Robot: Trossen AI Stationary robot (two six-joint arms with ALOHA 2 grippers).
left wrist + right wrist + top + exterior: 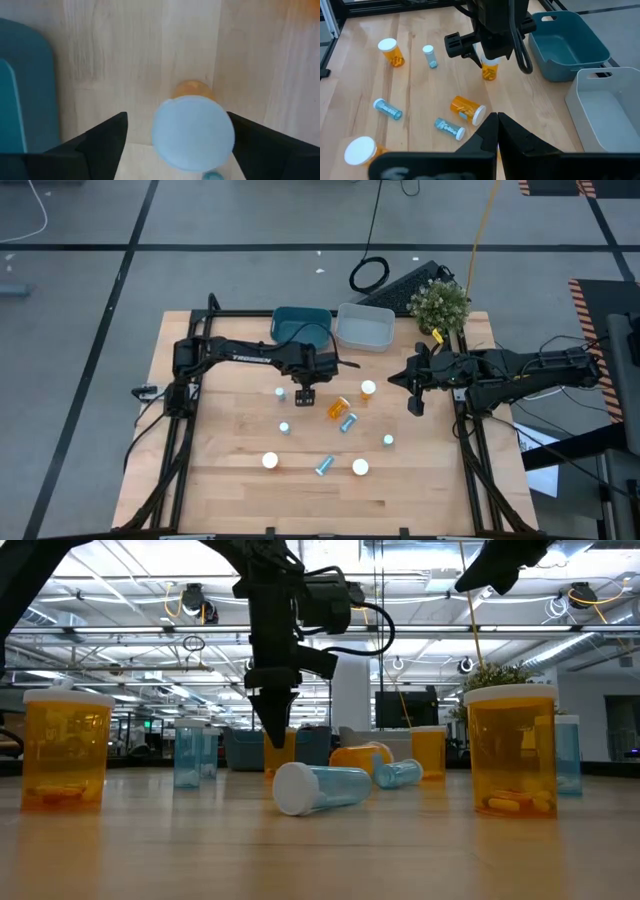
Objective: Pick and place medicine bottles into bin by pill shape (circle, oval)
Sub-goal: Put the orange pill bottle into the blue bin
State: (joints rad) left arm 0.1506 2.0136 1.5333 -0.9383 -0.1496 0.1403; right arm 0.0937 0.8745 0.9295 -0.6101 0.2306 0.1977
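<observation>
Wooden table (230, 480), big open workshop behind it. Both bins look empty, the teal bin (300, 323) and the grey bin (364, 328), so basically nothing is sorted yet. I count five orange bottles and five blue ones loose. My left gripper (305, 389) is spread around an upright orange bottle (193, 131); my right gripper (416, 402) waits pressed together.

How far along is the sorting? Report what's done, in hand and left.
Done: nothing visible; the teal bin and the white bin both look empty.
In hand: the left gripper hangs open around the white cap of an upright orange bottle, not yet closed on it. The right gripper waits shut at the table's right side.
Left: about nine other bottles, some standing, some lying on the table.
</observation>
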